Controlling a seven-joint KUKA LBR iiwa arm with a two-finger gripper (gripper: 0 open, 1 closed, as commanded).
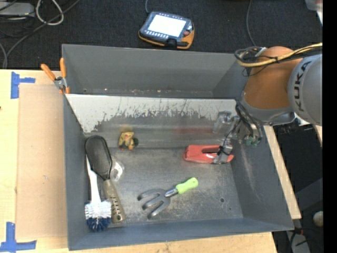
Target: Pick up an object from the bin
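Note:
My gripper (226,149) hangs low at the right side of the bin, right at the right-hand end of a flat red tool (199,154) that lies on the bin floor. Its tip overlaps that end of the red tool, where a dark part shows. A small hand rake with a lime-green handle (169,192) lies in front of the red tool, nearer the bin's front wall.
Along the left wall lie a black oval hairbrush (99,157) with a tan handle and a white-handled brush with blue bristles (95,200). A small yellow-brown toy figure (127,139) sits near the back left. The arm with its orange cover reaches in over the right rim.

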